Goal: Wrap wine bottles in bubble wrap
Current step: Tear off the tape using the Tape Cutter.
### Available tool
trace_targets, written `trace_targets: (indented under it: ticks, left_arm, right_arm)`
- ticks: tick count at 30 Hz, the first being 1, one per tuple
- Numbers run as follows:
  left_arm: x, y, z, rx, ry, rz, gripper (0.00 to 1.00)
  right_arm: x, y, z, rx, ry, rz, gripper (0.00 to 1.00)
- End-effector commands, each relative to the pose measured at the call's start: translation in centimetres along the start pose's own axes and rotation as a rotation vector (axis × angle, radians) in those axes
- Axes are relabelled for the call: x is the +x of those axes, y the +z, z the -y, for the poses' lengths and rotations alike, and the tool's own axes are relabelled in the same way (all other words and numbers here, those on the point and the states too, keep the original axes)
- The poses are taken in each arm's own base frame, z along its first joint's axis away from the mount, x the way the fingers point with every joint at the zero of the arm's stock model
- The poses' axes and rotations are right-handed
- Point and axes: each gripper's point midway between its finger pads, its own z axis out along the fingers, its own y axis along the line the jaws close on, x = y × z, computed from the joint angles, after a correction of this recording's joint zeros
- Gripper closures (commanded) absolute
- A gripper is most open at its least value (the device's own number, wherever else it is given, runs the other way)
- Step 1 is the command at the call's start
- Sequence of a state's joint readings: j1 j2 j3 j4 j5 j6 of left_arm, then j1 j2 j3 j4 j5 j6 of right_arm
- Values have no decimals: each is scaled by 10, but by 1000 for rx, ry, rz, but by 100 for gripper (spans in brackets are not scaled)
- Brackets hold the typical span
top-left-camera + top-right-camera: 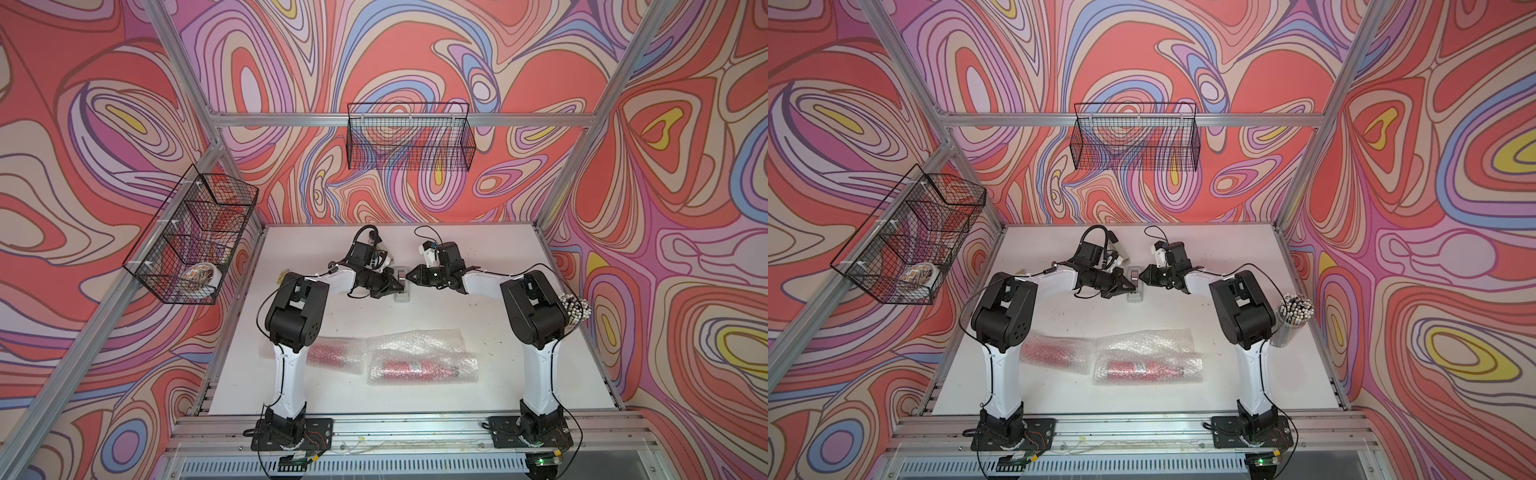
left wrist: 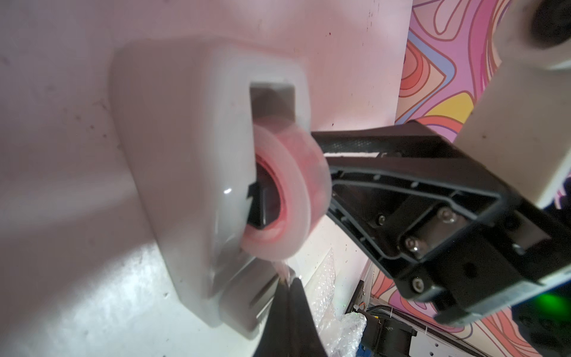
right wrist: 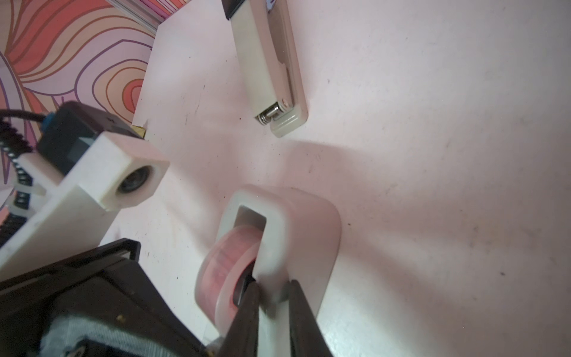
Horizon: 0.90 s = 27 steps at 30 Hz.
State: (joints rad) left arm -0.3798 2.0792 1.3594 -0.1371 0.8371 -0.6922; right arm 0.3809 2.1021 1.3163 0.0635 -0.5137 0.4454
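Both bottles lie on their sides on the white table (image 1: 457,316), in the lower middle of the frame in both top views, and each is enclosed in bubble wrap (image 1: 419,341). The first wine bottle (image 1: 332,351) is partly hidden behind the left arm. The second wine bottle (image 1: 409,369) lies just to the right of it and slightly lower in the frame; a pale label shows through the film and loose wrap spreads above it. Both grippers are well apart from the bottles and meet at the grey tape dispenser (image 1: 401,296) at frame centre. The left gripper (image 2: 287,282) has its jaws fully closed, pinching the tape end (image 2: 285,269) that runs off the tape roll (image 2: 293,191). The right gripper (image 3: 273,292) has its jaws narrowly parted and clamped across one side wall of the dispenser, with one finger (image 3: 250,309) between roll and wall and the other on the outer face. A beige stapler (image 3: 267,68) lies flat on the table near the dispenser, not touching it. A cup of pencils (image 1: 575,309) stands at the right edge of the table, beside the right arm. One wire basket (image 1: 409,137) hangs on the back rail at upper centre. Another basket (image 1: 166,257) hangs at middle left and holds a patterned round item that cannot be identified.
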Motion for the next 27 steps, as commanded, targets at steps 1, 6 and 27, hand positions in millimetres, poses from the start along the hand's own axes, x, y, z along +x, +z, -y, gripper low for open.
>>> trace_targets:
  ticks: [1, 6, 27]
  left_arm:
    - [17, -9, 32, 74, 44, -45, 100]
    - [30, -12, 31, 74, 33, -61, 100]
    - [45, -34, 16, -50, 50, -16, 76]
  right_arm:
    - [24, 3, 34, 122, 44, -47, 81]
    - [25, 4, 35, 125, 46, -49, 81]
    - [23, 0, 30, 115, 39, -44, 80]
